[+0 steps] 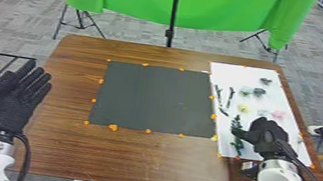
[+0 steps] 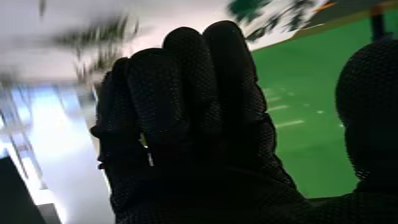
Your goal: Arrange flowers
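Supporting the layout, the table (image 1: 130, 167) carried the dark mat (image 1: 157, 99) directly left of the white board (image 1: 232, 73). The left hand (image 1: 11, 101) was well left of the board, fingers straight and unloaded. The right hand (image 1: 267, 135) was over the board's near half, fingers mostly closed toward the thumb, nothing gripped. Step judged: stem pickup; the next move required closing thumb and fingers on the leafy stem (image 1: 238, 145). That stem lay on the board, just left of the fingers; contact could not be confirmed. The yellow flower (image 1: 243, 108) lay near the board's middle.
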`<action>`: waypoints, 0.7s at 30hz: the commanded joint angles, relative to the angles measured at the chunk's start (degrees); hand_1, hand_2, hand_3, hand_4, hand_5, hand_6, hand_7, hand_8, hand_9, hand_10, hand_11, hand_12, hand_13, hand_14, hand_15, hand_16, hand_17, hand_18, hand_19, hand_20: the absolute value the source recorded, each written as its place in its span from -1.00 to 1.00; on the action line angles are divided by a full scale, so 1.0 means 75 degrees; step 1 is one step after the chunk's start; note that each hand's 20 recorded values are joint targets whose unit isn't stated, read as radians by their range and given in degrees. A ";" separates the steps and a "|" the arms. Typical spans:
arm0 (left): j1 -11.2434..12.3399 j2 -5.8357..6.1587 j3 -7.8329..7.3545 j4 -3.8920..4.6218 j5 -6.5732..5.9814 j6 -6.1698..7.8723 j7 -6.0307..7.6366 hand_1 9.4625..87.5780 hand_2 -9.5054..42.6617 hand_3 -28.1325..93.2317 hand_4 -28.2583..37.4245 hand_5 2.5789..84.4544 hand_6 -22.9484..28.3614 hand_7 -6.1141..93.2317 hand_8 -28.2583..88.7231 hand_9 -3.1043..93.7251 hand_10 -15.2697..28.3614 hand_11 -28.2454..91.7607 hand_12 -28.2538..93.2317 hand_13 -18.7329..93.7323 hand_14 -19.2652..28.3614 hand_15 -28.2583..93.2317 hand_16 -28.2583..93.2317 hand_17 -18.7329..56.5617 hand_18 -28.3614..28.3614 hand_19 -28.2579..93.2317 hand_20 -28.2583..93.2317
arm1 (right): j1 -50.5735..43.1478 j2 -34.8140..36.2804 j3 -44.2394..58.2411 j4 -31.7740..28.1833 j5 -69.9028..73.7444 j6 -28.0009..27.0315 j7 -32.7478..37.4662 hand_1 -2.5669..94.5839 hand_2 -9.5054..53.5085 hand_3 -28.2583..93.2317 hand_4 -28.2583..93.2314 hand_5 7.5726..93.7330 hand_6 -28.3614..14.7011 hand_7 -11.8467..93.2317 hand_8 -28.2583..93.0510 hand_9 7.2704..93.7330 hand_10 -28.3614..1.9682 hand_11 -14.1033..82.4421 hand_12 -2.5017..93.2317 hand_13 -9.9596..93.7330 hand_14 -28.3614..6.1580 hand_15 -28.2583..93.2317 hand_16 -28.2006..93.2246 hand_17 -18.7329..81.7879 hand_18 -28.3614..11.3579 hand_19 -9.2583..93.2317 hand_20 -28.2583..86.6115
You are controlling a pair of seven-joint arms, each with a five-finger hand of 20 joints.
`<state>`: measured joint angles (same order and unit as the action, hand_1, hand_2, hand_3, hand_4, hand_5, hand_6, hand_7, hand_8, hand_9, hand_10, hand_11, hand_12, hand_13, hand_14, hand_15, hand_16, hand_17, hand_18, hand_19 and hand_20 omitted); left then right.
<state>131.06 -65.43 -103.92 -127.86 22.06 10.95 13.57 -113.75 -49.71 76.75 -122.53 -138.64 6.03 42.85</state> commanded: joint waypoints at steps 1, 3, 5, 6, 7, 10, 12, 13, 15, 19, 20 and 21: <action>0.0106 0.0014 0.0043 -0.0023 -0.0169 0.0181 -0.0027 -0.60 -0.02 0.78 -1.00 -0.05 0.23 -0.74 -0.64 -0.26 0.32 -0.30 -0.41 -0.22 0.34 -0.18 -0.62 -0.60 0.38 -0.17 -0.32 | 0.0507 0.0270 -0.0391 0.0260 -0.1489 -0.0228 0.0079 -0.41 -1.00 0.62 -1.00 0.28 0.05 -0.01 -0.73 0.30 -0.41 0.16 -0.35 0.32 -0.32 0.65 -0.13 -0.11 -0.89 0.76 0.06; 0.0116 0.0012 0.0046 -0.0033 -0.0213 0.0218 -0.0020 -0.60 -0.02 0.79 -1.00 -0.05 0.23 -0.74 -0.64 -0.25 0.32 -0.30 -0.41 -0.22 0.35 -0.18 -0.62 -0.60 0.38 -0.17 -0.32 | 0.0648 0.0339 -0.0586 0.0349 -0.1446 -0.0411 0.0062 -0.40 -1.00 0.60 -1.00 0.28 0.04 -0.02 -0.73 0.30 -0.41 0.15 -0.35 0.32 -0.32 0.65 -0.13 -0.11 -0.90 0.77 0.06; 0.0094 0.0023 0.0052 -0.0031 -0.0255 0.0246 -0.0017 -0.60 -0.02 0.78 -1.00 -0.05 0.23 -0.74 -0.64 -0.25 0.31 -0.29 -0.41 -0.22 0.36 -0.17 -0.62 -0.60 0.38 -0.16 -0.32 | 0.0822 0.0392 -0.0766 0.0416 -0.1256 -0.0766 0.0045 -0.39 -1.00 0.59 -1.00 0.30 0.05 -0.03 -0.73 0.31 -0.41 0.15 -0.35 0.32 -0.32 0.65 -0.13 -0.11 -0.90 0.77 0.06; 0.0077 0.0031 0.0062 -0.0024 -0.0257 0.0242 -0.0003 -0.60 -0.02 0.79 -1.00 -0.04 0.23 -0.74 -0.64 -0.25 0.31 -0.29 -0.41 -0.22 0.36 -0.17 -0.62 -0.60 0.38 -0.16 -0.32 | 0.0890 0.0423 -0.0860 0.0419 -0.1155 -0.0942 0.0075 -0.38 -1.00 0.58 -1.00 0.30 0.05 -0.04 -0.73 0.32 -0.41 0.15 -0.36 0.33 -0.32 0.65 -0.13 -0.11 -0.91 0.77 0.06; 0.0058 0.0041 0.0065 -0.0020 -0.0249 0.0243 -0.0007 -0.60 -0.02 0.78 -1.00 -0.04 0.24 -0.74 -0.64 -0.25 0.32 -0.29 -0.41 -0.22 0.36 -0.17 -0.62 -0.60 0.39 -0.16 -0.32 | 0.0889 0.0465 -0.0910 0.0426 -0.1130 -0.1033 0.0017 -0.37 -1.00 0.57 -1.00 0.32 0.05 -0.05 -0.73 0.33 -0.41 0.14 -0.36 0.33 -0.33 0.65 -0.14 -0.11 -0.91 0.77 0.06; 0.0022 0.0065 0.0061 -0.0009 -0.0272 0.0237 -0.0008 -0.60 -0.02 0.78 -1.00 -0.04 0.24 -0.74 -0.64 -0.25 0.31 -0.29 -0.41 -0.21 0.36 -0.17 -0.62 -0.60 0.39 -0.16 -0.32 | 0.1137 0.0493 -0.1265 0.0589 -0.1148 -0.1367 0.0010 -0.36 -1.00 0.57 -1.00 0.34 0.05 -0.09 -0.72 0.34 -0.41 0.13 -0.36 0.34 -0.33 0.64 -0.14 -0.10 -0.93 0.78 0.06; -0.0004 0.0070 0.0076 0.0000 -0.0283 0.0279 -0.0010 -0.60 -0.02 0.78 -1.00 -0.04 0.24 -0.73 -0.64 -0.25 0.31 -0.29 -0.41 -0.21 0.36 -0.16 -0.62 -0.60 0.39 -0.16 -0.32 | 0.1365 0.0478 -0.1513 0.0713 -0.1055 -0.1609 0.0040 -0.34 -1.00 0.57 -1.00 0.36 0.05 -0.11 -0.72 0.35 -0.41 0.13 -0.36 0.34 -0.33 0.64 -0.13 -0.10 -0.93 0.78 0.06; -0.0006 0.0075 0.0079 -0.0002 -0.0301 0.0289 -0.0023 -0.60 -0.02 0.78 -1.00 -0.04 0.24 -0.73 -0.64 -0.24 0.31 -0.29 -0.41 -0.21 0.36 -0.16 -0.62 -0.60 0.39 -0.15 -0.32 | 0.1419 0.0483 -0.1609 0.0760 -0.1032 -0.1666 0.0043 -0.33 -1.00 0.58 -1.00 0.36 0.05 -0.12 -0.71 0.35 -0.41 0.13 -0.36 0.35 -0.32 0.64 -0.13 -0.10 -0.93 0.78 0.06; 0.0005 0.0069 0.0088 -0.0012 -0.0361 0.0302 -0.0010 -0.60 -0.02 0.78 -1.00 -0.03 0.24 -0.73 -0.64 -0.24 0.32 -0.29 -0.41 -0.21 0.36 -0.16 -0.62 -0.60 0.39 -0.15 -0.32 | 0.1570 0.0436 -0.1803 0.0918 -0.1031 -0.1624 -0.0028 -0.32 -1.00 0.63 -1.00 0.38 0.04 -0.15 -0.70 0.36 -0.39 0.12 -0.36 0.35 -0.32 0.64 -0.13 -0.09 -0.94 0.78 0.06; -0.0001 0.0083 0.0100 -0.0013 -0.0406 0.0364 -0.0034 -0.60 -0.02 0.78 -1.00 -0.03 0.24 -0.72 -0.65 -0.23 0.32 -0.29 -0.41 -0.21 0.37 -0.16 -0.62 -0.60 0.39 -0.15 -0.33 | 0.1604 0.0383 -0.2034 0.1113 -0.1067 -0.1475 -0.0160 -0.02 -1.00 0.65 -1.00 0.46 0.11 -0.13 -0.40 0.49 -0.25 0.11 -0.29 0.45 -0.23 0.60 -0.11 -0.06 -0.94 0.79 0.08; -0.0002 0.0081 0.0099 -0.0004 -0.0427 0.0374 -0.0042 -0.60 -0.02 0.78 -1.00 -0.02 0.24 -0.72 -0.65 -0.23 0.32 -0.28 -0.41 -0.21 0.37 -0.16 -0.62 -0.60 0.39 -0.15 -0.33 | 0.1615 0.0369 -0.2091 0.1168 -0.1028 -0.1462 -0.0164 0.05 -1.00 0.63 -0.99 0.49 0.13 -0.12 -0.32 0.54 -0.18 0.04 -0.19 0.47 -0.20 0.59 -0.11 -0.04 -0.94 0.79 0.08; 0.0013 0.0067 0.0092 -0.0013 -0.0470 0.0400 -0.0040 -0.60 -0.02 0.78 -1.00 -0.02 0.24 -0.72 -0.65 -0.23 0.32 -0.28 -0.41 -0.21 0.37 -0.16 -0.62 -0.60 0.39 -0.15 -0.33 | 0.1626 0.0362 -0.2142 0.1206 -0.1008 -0.1474 -0.0151 0.10 -1.00 0.64 -0.99 0.52 0.15 -0.10 -0.28 0.60 -0.12 -0.05 -0.08 0.50 -0.18 0.58 -0.10 -0.03 -0.93 0.80 0.09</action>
<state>130.76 -64.83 -103.47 -127.96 19.76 12.63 13.59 -100.93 -46.27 63.25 -116.42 -146.34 -5.62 43.16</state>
